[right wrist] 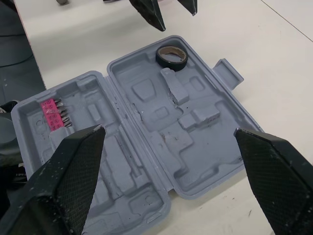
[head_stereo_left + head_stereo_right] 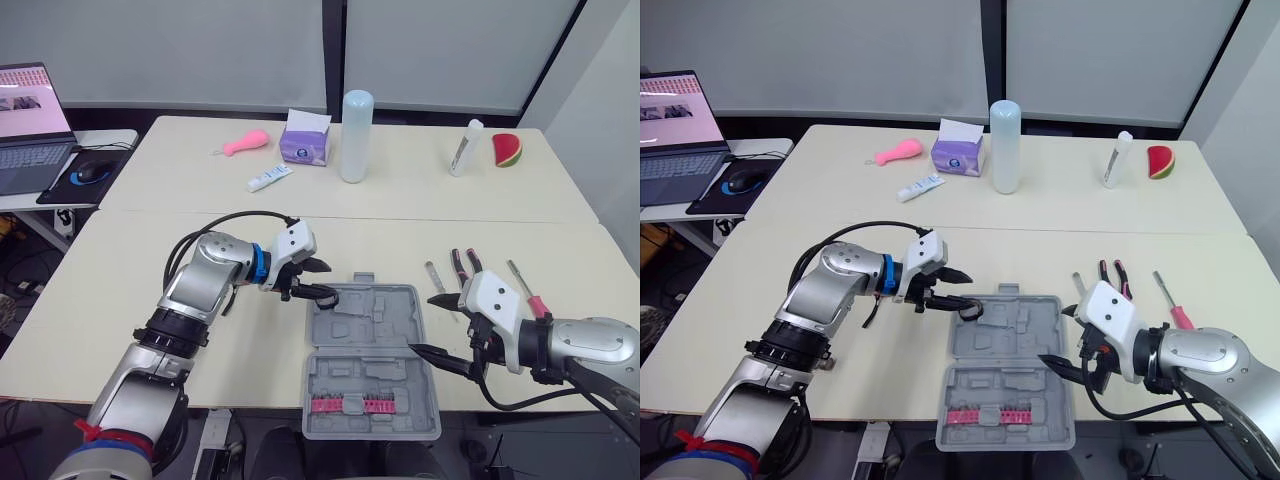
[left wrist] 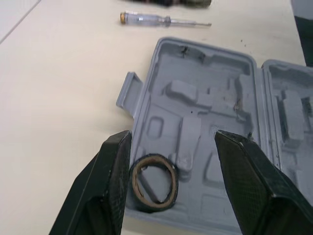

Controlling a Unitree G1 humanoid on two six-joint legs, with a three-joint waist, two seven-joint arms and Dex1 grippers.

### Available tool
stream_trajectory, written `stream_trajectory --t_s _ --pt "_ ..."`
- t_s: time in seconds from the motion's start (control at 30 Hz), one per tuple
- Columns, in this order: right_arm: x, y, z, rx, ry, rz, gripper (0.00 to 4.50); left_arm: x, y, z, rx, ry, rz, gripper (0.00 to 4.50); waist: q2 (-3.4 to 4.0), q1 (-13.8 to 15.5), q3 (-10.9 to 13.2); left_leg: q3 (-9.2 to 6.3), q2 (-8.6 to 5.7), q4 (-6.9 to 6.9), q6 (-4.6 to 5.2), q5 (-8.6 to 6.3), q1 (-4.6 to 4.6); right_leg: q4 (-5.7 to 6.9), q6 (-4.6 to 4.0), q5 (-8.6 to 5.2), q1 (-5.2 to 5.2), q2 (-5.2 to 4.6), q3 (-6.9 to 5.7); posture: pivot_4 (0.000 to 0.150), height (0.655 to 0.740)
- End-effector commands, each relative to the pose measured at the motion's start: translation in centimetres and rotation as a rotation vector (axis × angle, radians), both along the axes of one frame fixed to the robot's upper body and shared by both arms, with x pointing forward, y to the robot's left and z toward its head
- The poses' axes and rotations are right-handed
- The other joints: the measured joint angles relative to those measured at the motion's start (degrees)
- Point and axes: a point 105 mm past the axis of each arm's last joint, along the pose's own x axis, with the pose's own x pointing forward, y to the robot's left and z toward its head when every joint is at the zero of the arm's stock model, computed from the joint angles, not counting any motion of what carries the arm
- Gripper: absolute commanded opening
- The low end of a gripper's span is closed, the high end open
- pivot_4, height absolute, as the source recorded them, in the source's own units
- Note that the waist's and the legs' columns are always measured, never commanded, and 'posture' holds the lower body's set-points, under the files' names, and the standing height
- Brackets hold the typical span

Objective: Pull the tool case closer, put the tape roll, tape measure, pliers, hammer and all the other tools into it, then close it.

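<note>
Firstly, the left gripper [image 3: 172, 137] had its jaws part open, empty, poised just over the tape roll [image 1: 171, 63]. The roll lay flat in the far-left corner of the open tool case [image 2: 390, 315], in the half carrying the latch tab. The left arm was bent at the elbow, its forearm reaching rightward across the table [image 2: 260, 350] to that corner.

The right gripper [image 2: 421, 322] had its jaws spread and empty, beside the case's right edge near the hinge. Its forearm lay low, entering from the right.

The left wrist view showed a clear-handled tester [image 3: 166, 19] on the table beyond the case. The right wrist view showed a pink bit strip [image 1: 51, 112] in the near half. The eye views showed pliers [image 2: 465, 265] and a red-handled screwdriver [image 2: 530, 290] on the table right of the case.
</note>
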Motion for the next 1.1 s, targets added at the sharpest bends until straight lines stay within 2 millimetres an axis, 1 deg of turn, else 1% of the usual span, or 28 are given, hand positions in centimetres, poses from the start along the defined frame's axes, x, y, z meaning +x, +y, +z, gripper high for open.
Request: stream_trajectory --t_s 0.03,0.2,0.4,0.6,0.77,0.9,0.97,1.1 --pt "0.2 0.1 0.9 -0.007 -0.063 0.005 4.5 -0.2 -0.2 0.4 -0.052 -0.04 -0.034 2.15 0.0 0.0 0.0 0.0 0.0 0.0 0.0 0.0 0.0 0.0 0.0 0.0 0.0 0.0 0.0 0.15 0.7075" --pt "0.0 0.2 0.9 -0.004 -0.064 0.01 4.5 0.0 -0.3 -0.8 -0.038 -0.059 -0.041 0.64 0.0 0.0 0.0 -0.01 -0.01 0.0 0.0 0.0 0.0 0.0 0.0 0.0 -0.01 0.0 -0.01 0.15 0.7075" --pt "0.1 0.4 0.9 0.001 -0.068 0.012 4.5 0.3 -0.7 -2.1 -0.035 -0.066 -0.04 0.64 0.0 0.0 0.0 0.0 -0.03 0.0 0.0 0.0 0.0 0.0 0.0 0.0 -0.01 0.0 -0.01 0.15 0.7075" --pt "0.1 0.5 0.9 0.003 -0.069 0.015 4.5 1.1 -1.0 -3.7 -0.021 -0.068 -0.011 0.64 0.0 0.0 0.0 0.0 -0.02 0.0 0.01 0.0 0.0 0.0 0.0 0.0 -0.01 0.01 -0.01 0.15 0.7075" --pt "0.1 0.6 0.9 0.003 -0.069 0.018 4.5 1.9 -0.7 -5.6 0.031 -0.042 0.043 0.64 0.0 0.0 0.0 0.0 -0.04 0.0 0.01 0.0 -0.01 0.0 0.0 0.0 -0.01 0.01 -0.03 0.15 0.7075" --pt "0.0 0.6 0.9 0.002 -0.067 0.018 4.5 1.8 -0.5 -7.0 0.073 -0.024 0.047 0.64 0.0 0.0 0.0 0.03 -0.03 0.0 0.01 0.0 0.0 0.0 0.0 0.0 -0.01 0.01 -0.04 0.15 0.7075" --pt "0.0 0.6 0.8 0.001 -0.067 0.018 4.5 1.6 -0.4 -7.3 0.08 -0.012 0.039 0.64 0.0 0.0 0.0 0.02 -0.03 0.0 0.01 0.0 0.0 0.0 0.0 0.0 -0.01 0.01 -0.05 0.15 0.7075" --pt "0.0 0.5 0.9 0.0 -0.072 0.017 4.5 1.3 -0.3 -7.1 0.065 -0.008 0.033 0.64 0.0 0.0 0.0 0.01 -0.03 0.0 0.0 0.0 0.02 0.0 0.0 0.0 0.02 0.01 -0.05 0.15 0.7075"
